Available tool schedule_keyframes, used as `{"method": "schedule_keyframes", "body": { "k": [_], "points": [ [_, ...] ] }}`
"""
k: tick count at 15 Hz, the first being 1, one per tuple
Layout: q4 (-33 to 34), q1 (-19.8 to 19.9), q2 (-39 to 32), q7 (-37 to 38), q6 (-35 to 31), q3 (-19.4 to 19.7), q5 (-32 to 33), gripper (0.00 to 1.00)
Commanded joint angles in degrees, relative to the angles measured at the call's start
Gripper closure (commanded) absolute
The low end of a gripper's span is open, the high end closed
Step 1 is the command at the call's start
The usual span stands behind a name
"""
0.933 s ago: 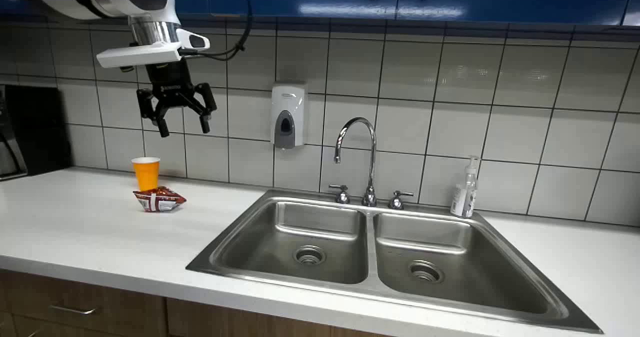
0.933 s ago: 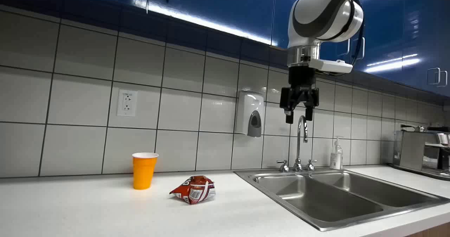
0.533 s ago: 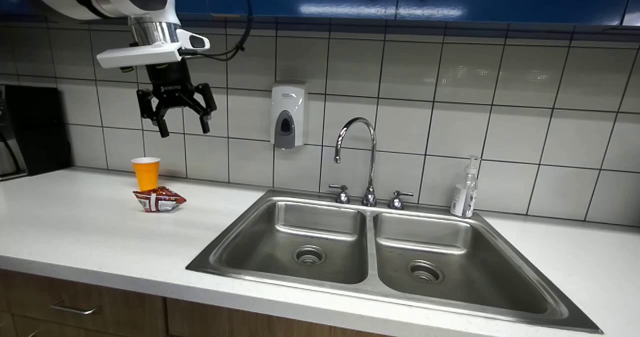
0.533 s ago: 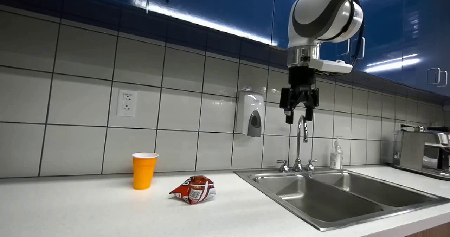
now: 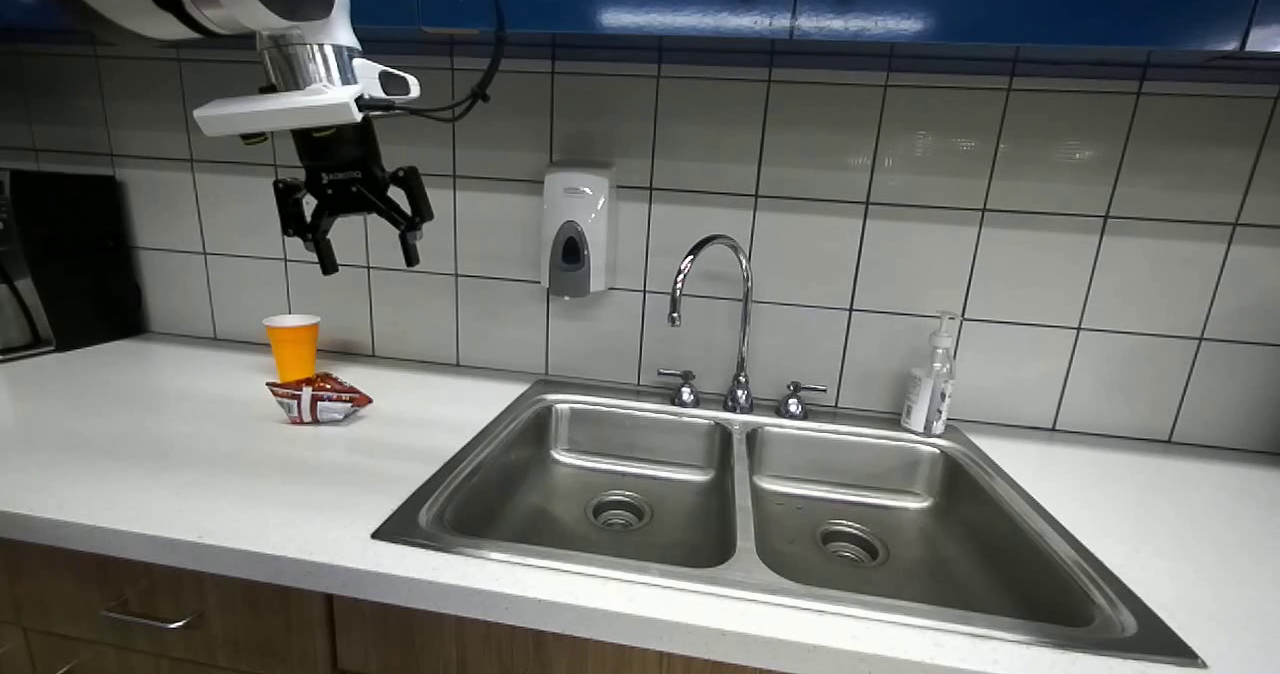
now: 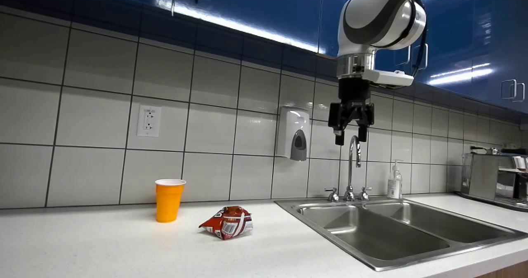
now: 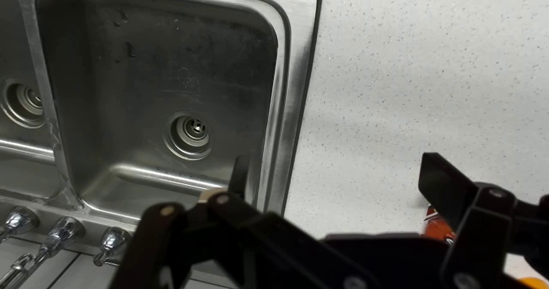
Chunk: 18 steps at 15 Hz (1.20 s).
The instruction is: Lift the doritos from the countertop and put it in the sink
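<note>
Me: Driving this remotely. Job's the Doritos bag [image 6: 227,223] into the sink [image 5: 745,544]; right now it's lying crumpled on the surface [image 5: 200,474], not picked up yet.

Mate: And the jaws?

Me: Wide apart, nothing in them, hanging high and aimed straight down. Looks like a pose for a top-down grab, since the bag bulges upward and should pinch easily. They're not lined up though: in the wrist view I've got the sink's edge showing through the gap, with just a red bit of bag poking out behind the jaws.

Mate: That orange cup [image 6: 169,200] in the way?

Me: Don't think so. It stands upright near the bag but apart, and in an exterior view the bag lies between it and the sink, so I'd be carrying away from it. A sloppy descent could clip it. Can't see down inside, so no clue what it holds.

Mate: Which half?

Me: Task doesn't say. I'd pick the basin [image 5: 590,479] closer to the bag, shorter carry. All I can make out in there is a drain [image 7: 191,134] and some dark spots [image 7: 130,49], maybe water.
</note>
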State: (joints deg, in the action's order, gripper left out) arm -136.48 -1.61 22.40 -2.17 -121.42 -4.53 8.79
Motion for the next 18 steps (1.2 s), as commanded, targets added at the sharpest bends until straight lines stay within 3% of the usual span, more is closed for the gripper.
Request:
{"method": "schedule_keyframes", "body": {
  "k": [1, 11, 18],
  "points": [
    [-0.2, -0.3, 0.0, 0.7, -0.5, 0.1, 0.7, 0.00],
    [-2.7, -2.5, 0.1, 3.5, -3.9, -1.4, 0.0, 0.00],
    [-4.3, -3.7, -1.1, 8.9, -8.0, -4.6, 0.3, 0.00]
  ]
}}
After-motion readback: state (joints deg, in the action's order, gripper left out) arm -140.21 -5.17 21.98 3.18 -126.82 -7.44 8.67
